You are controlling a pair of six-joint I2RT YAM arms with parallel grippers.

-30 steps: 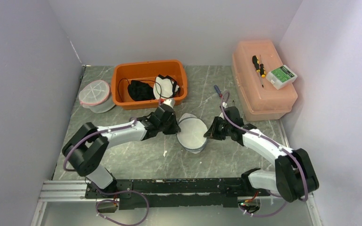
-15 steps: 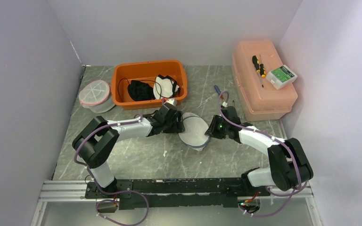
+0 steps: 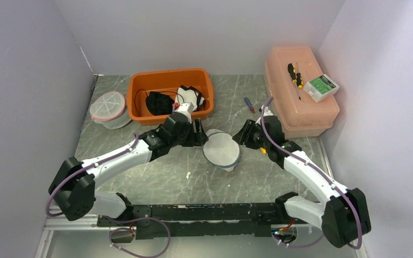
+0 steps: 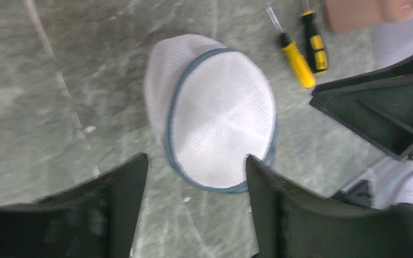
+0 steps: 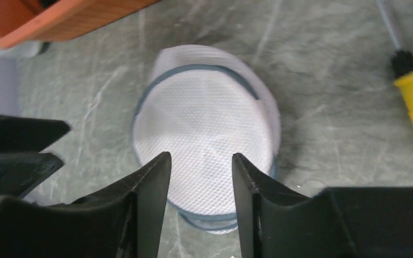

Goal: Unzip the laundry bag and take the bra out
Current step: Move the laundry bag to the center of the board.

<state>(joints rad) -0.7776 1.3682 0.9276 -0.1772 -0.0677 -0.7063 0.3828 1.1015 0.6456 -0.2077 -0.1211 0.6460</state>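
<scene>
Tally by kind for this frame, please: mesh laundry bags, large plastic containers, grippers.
Mesh laundry bags: 2 (centre bag, far-left bag)
Large plastic containers: 2 (orange bin, pink lidded box)
Grippers: 2 (left gripper, right gripper), both open
Total: 6

Even, soft lighting; both wrist views slightly blurred

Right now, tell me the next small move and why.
Probably lower the right tool onto the rim of the round white mesh laundry bag and pinch it: the bag lies free and closed, and the left tool is open too, holding nothing.
</scene>
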